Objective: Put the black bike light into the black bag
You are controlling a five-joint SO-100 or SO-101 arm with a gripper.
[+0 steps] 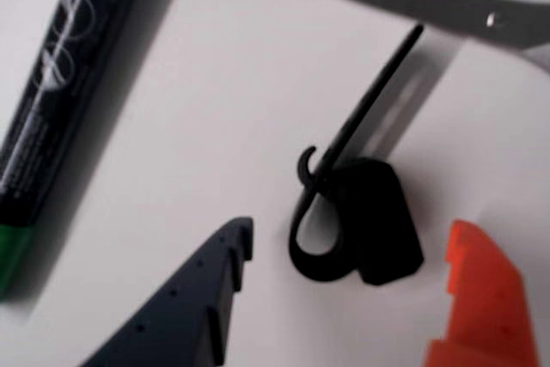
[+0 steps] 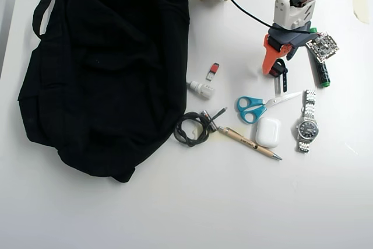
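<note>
Gripper (image 1: 344, 268) spread open over the black bike light (image 1: 374, 221); the two fingers flank it, no contact seen.

Wrist view: light lies on the white table (image 1: 215, 100) at lower centre of frame, its thin strap running up toward the upper right. Dark blue finger (image 1: 193, 307) at lower left, orange finger (image 1: 481, 298) at lower right, both clear of the light. Green-capped marker (image 1: 51, 118) along the left edge; scissors blade (image 1: 430, 10) crosses the upper right. Overhead view: light (image 2: 281, 71) sits in the upper right of frame, just beside the orange finger, well apart from the black bag (image 2: 105, 68), which fills the upper left. Between them, a small red-and-silver USB stick (image 2: 213, 71). Below the light: blue-handled scissors (image 2: 256, 108), white earbud case (image 2: 268, 132), wristwatch (image 2: 307, 122), pen (image 2: 247, 141), coiled cable (image 2: 192, 127).
</note>
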